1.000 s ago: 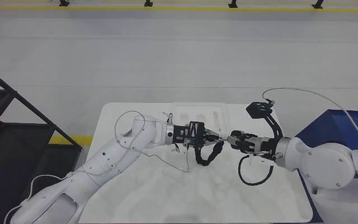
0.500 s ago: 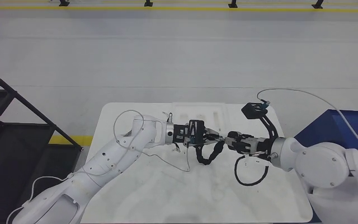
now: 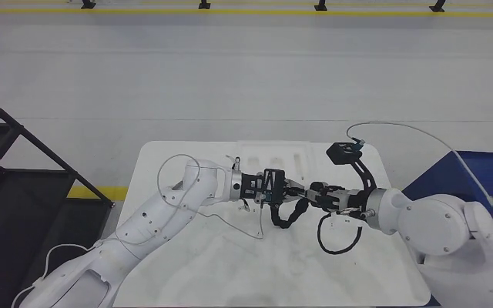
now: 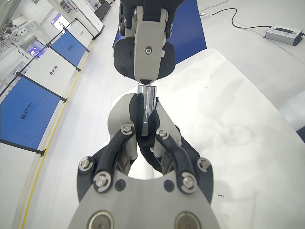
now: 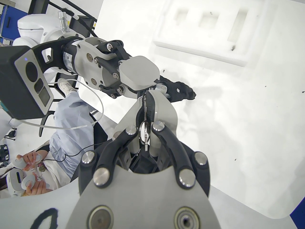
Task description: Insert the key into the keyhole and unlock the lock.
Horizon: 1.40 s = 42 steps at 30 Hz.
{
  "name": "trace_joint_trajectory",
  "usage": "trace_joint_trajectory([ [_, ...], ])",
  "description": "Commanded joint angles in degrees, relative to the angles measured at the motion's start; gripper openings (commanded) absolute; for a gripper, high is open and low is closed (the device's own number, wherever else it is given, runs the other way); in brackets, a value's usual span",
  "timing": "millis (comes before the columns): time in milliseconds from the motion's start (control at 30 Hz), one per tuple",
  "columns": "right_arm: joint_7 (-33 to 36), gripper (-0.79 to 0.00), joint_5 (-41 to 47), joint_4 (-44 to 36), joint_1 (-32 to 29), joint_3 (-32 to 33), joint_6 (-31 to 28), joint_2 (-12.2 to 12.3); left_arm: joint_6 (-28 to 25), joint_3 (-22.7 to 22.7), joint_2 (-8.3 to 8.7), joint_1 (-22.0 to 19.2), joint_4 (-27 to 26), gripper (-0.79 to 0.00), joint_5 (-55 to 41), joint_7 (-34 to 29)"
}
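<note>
**Key (image 5: 144, 129) meets lock (image 4: 147, 98) in mid-air above the table (image 3: 192, 262)**

The white table carries a white foam tray (image 5: 166, 44) with three pockets at its far side, well apart from the work. Both arms meet nose to nose over the middle of the table.

The left gripper (image 4: 145, 110) is pressed together around the lock, pinching its shiny metal barrel between the black pads, with the open end pointing at the other arm. The lock's black cable (image 3: 286, 215) hangs in a loop below the two grippers. The right gripper (image 5: 145, 106) is clamped on the key, which sits edge-on between its fingers with the blade pointing at the barrel.

**Risks.** The two parts are both held in the air, so nothing braces them.
- If the blade is a little off the slot or turned the wrong way, a push would likely jam it on the barrel's rim instead of sliding in.
- The push could also slide the smooth barrel back through the left pads, or tip the thin key in the right fingers.
- The hanging cable could tug the lock out of line.
- Turning before the key is fully seated might twist it out of the grip.

**Where things lie.** The key's tip is touching the barrel's end, just past the right fingertips. Whether it has entered the keyhole cannot be told. The barrel pokes out just beyond the left fingertips.
</note>
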Motion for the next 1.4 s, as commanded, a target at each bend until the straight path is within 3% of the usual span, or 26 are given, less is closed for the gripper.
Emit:
trace_joint_trajectory([
  [0, -0.09, -0.785, 0.11, 0.11, 0.14, -0.16, 0.11, 0.01, -0.18, -0.01, -0.07, 0.10, 0.08, -0.785, 0.19, -0.03],
  [67, -0.41, -0.459, 0.21, 0.16, 0.23, -0.23, 0.23, 0.01, -0.65, -0.02, -0.18, 0.16, 0.52, -0.785, -0.02, 0.01],
  [133, -0.75, 0.000, 0.35, 0.13, 0.22, -0.17, 0.12, 0.03, -1.16, -0.05, -0.31, 0.10, 1.13, -0.785, -0.36, 0.03],
  [467, -0.89, 0.000, 3.71, 0.42, -0.52, 1.64, -4.29, 0.33, -3.96, -0.39, -1.11, -0.57, 4.58, -0.785, -3.57, -1.40],
  [867, 9.57, 0.000, 2.03, 1.13, 1.98, -1.65, -31.21, 1.48, -12.58, -3.14, -1.19, -1.82, 7.14, -0.785, -14.01, -9.04],
  [967, 9.99, 0.000, 0.72, 1.82, 1.94, -3.48, -34.68, 1.57, -12.58, -2.35, -0.80, -1.94, 6.70, -0.785, -18.23, -12.01],
  [1367, 8.67, 0.000, -0.11, 3.23, 2.25, -4.10, -36.40, 1.59, -12.58, 0.00, 2.29, -3.69, 5.82, -0.785, -33.36, -20.87],
])
